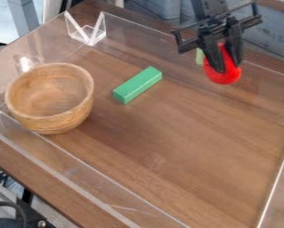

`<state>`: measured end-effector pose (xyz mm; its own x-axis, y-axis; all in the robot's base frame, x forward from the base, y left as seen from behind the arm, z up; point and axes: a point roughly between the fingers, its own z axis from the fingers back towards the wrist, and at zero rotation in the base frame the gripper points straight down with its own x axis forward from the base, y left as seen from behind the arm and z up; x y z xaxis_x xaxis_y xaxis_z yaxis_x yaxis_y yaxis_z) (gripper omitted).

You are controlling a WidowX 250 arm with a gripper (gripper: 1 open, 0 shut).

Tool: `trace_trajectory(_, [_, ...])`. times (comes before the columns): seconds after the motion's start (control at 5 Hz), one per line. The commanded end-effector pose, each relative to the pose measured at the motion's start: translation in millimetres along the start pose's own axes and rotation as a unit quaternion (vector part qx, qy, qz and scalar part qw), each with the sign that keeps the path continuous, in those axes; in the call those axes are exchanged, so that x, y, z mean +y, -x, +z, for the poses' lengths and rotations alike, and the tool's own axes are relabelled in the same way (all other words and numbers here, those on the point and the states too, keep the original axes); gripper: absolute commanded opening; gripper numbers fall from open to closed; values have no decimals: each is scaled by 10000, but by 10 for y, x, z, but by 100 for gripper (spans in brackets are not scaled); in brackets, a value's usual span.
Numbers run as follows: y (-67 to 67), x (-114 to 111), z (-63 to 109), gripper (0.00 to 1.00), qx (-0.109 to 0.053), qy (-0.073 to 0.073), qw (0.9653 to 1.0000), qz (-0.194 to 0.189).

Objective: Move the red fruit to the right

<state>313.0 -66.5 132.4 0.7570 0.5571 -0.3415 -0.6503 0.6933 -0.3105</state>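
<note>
seemingly carried clear of the wood so as to travel without dragging: small bright red roundish toy fruit [223,71], seen in the one camera view at the far right of the brown wooden table [168,151], pinched by the black gripper [219,59]. jaws narrowly parted, closed on the fruit's upper part. well apart to the left, green rectangular block [137,85] and round wooden bowl [48,97], both untouched. lifted or grazing the wood — not possible to tell.

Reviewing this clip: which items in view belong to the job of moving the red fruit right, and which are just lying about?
Part of the job:
- small bright red toy fruit
- black gripper, shut on the fruit

Lying about:
- round wooden bowl
- green rectangular block
- clear plastic-walled wooden table
</note>
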Motion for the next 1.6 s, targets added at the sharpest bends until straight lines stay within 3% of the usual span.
trace_trajectory(0.0, [-26,-119,31,0,-28,-37,9987,-514])
trace_trajectory(0.2, [-25,-157,54,0,180,-229,9938,-1075])
trace_trajectory(0.4, [-46,-186,33,0,377,-457,9855,-1592])
trace_trajectory(0.6, [-141,-184,-19,100,373,-484,9864,-1528])
trace_trajectory(0.8, [-236,-188,-71,100,371,-504,9870,-1477])
trace_trajectory(1.2, [-91,-58,-358,100,545,-727,9825,-1624])
trace_trajectory(1.4, [-18,-142,-486,100,542,-709,9829,-1608])
